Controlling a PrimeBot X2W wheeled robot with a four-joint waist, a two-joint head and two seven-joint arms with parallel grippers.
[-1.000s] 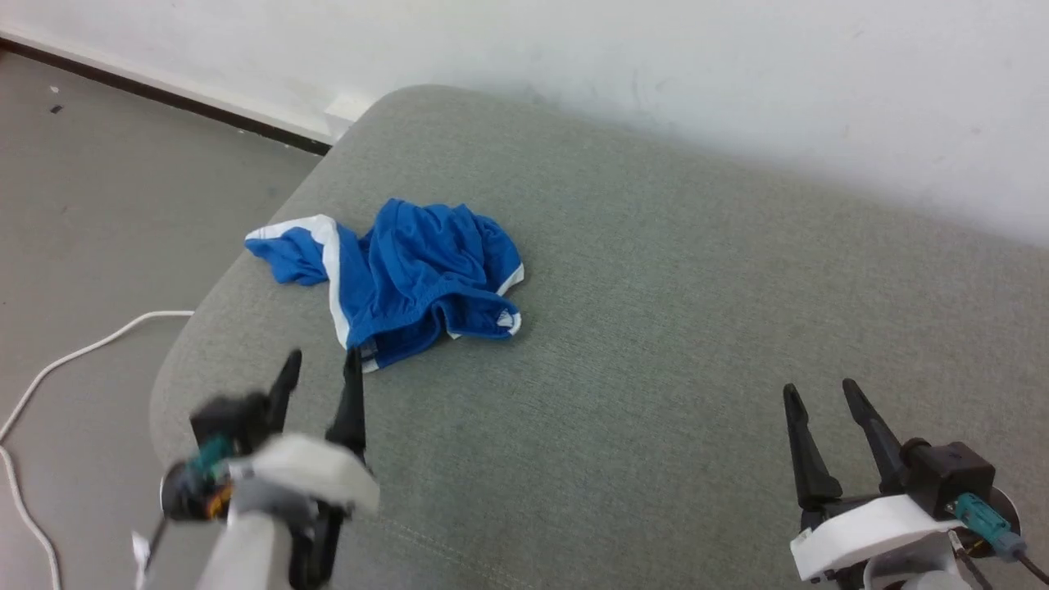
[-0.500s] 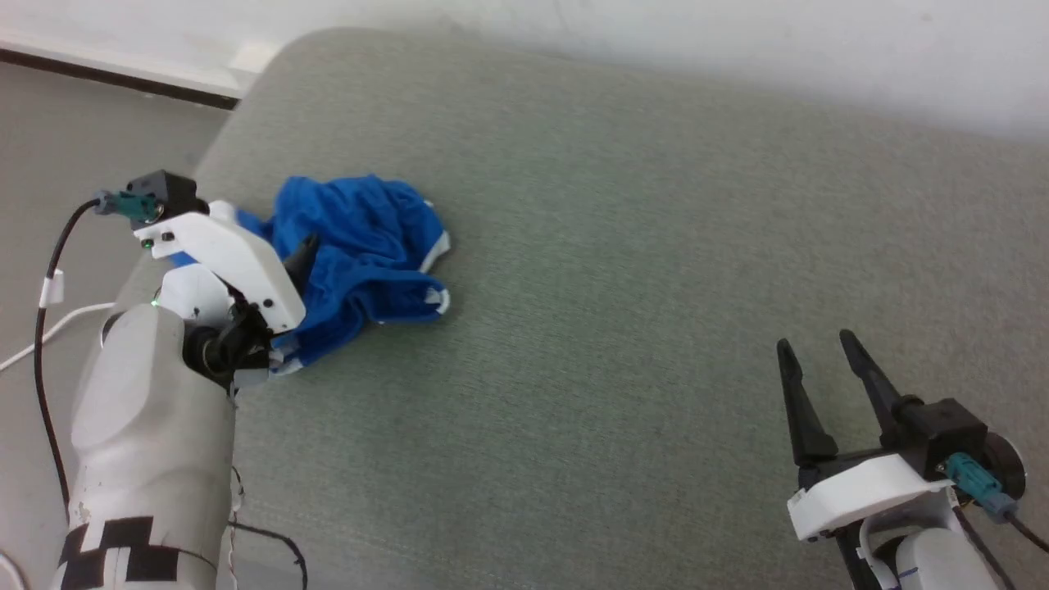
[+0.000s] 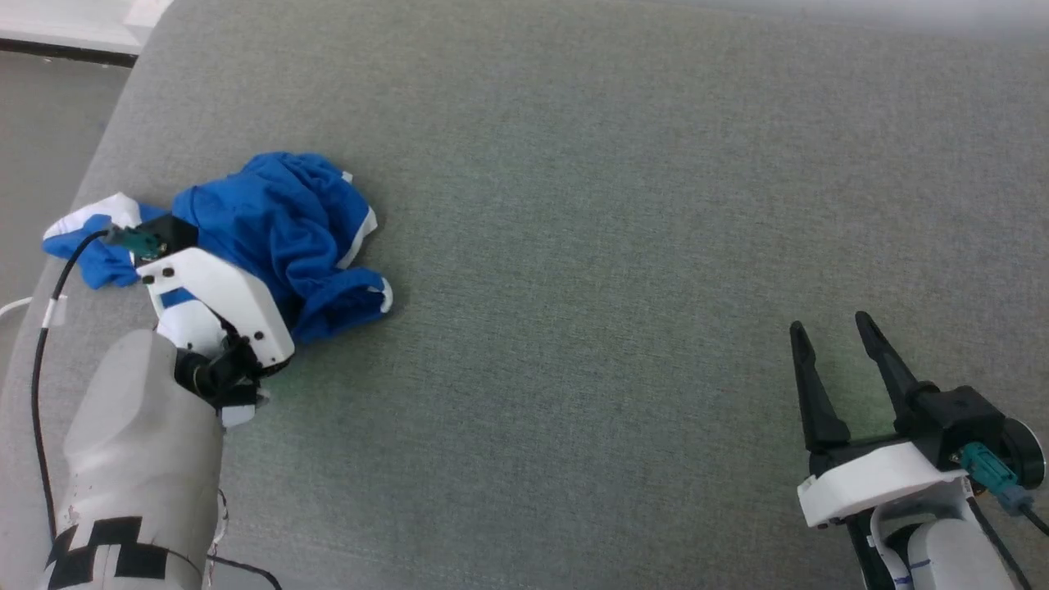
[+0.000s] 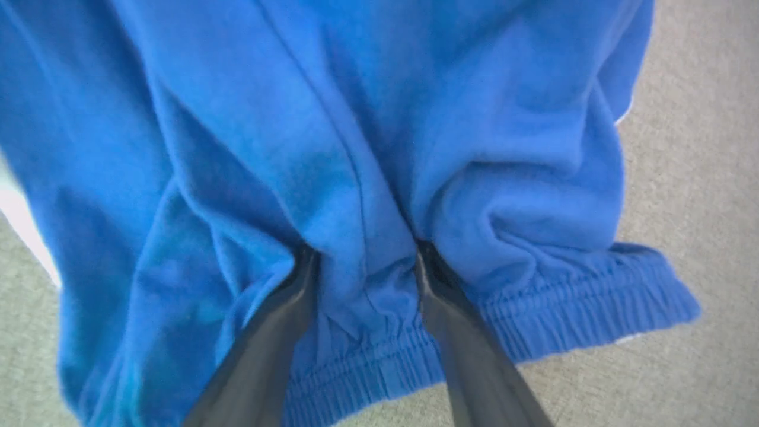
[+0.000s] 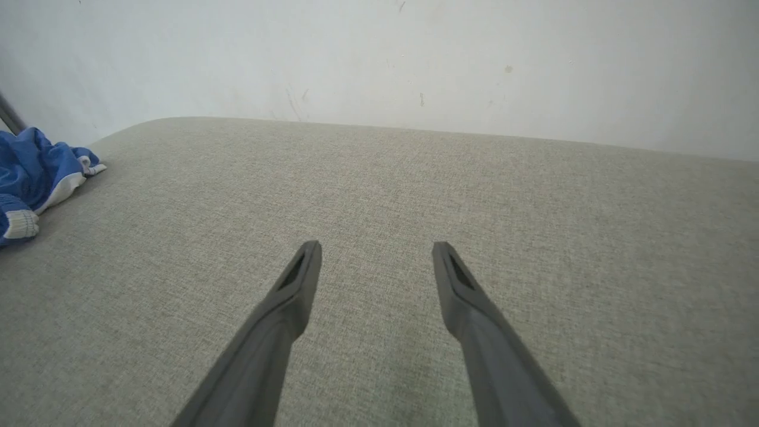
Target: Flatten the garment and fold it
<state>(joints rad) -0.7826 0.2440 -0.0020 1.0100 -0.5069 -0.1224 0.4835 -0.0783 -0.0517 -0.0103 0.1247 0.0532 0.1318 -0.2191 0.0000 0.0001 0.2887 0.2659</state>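
Observation:
The garment [image 3: 279, 217], bright blue with white trim, lies crumpled near the left edge of a grey cushion [image 3: 615, 246]. In the left wrist view my left gripper [image 4: 362, 255] is pushed down into the garment [image 4: 356, 118] just past its elastic waistband. Its fingers [image 4: 284, 332] stand apart with a ridge of blue cloth bunched between them. From the head camera its white wrist housing hides those fingertips. My right gripper [image 3: 832, 328] hovers open over bare cushion at the lower right, holding nothing. The right wrist view puts the right gripper [image 5: 376, 249] far from the garment [image 5: 29, 172].
The cushion's rounded left edge [image 3: 98, 172] drops to a grey floor [image 3: 41, 98], where a white cable [image 3: 12, 307] lies. A pale wall [image 5: 415, 59] stands behind the cushion. Bare cushion stretches between the garment and my right gripper.
The head camera has tilted down and shifted. My left arm has reached forward, and its fingers have gone down into the garment and begun to narrow. The right gripper has stayed open.

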